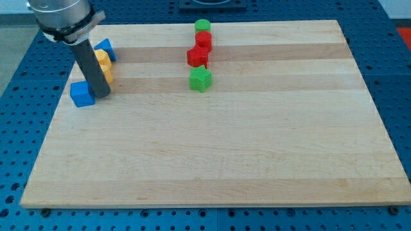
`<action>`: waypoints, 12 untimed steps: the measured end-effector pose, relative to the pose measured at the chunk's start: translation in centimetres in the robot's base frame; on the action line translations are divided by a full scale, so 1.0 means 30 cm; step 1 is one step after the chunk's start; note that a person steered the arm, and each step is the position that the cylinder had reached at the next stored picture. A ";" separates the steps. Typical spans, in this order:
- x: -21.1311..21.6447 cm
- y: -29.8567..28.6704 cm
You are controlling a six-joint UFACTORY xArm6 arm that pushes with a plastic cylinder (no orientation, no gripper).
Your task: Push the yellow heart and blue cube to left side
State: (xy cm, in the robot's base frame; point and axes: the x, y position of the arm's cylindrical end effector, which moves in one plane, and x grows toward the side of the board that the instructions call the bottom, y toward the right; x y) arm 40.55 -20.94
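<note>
My tip (101,95) rests on the wooden board (212,154) near the view's left edge, touching the right side of the blue cube (81,94). Just above the tip, two yellow blocks show behind the rod: one (102,59) above, one (106,73) below; the rod hides part of them, so I cannot tell which is the heart. Another blue block (106,47) sits above the yellow ones.
Near the top middle, a column of blocks: a green round block (203,26), a red block (204,41), a red star-like block (198,56) and a green star (200,79). The board lies on a blue perforated table (19,77).
</note>
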 end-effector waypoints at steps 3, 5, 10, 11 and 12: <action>-0.139 -0.001; -0.041 0.113; 0.098 -0.318; 0.096 -0.316; 0.032 -0.316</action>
State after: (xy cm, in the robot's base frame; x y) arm 41.50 -30.42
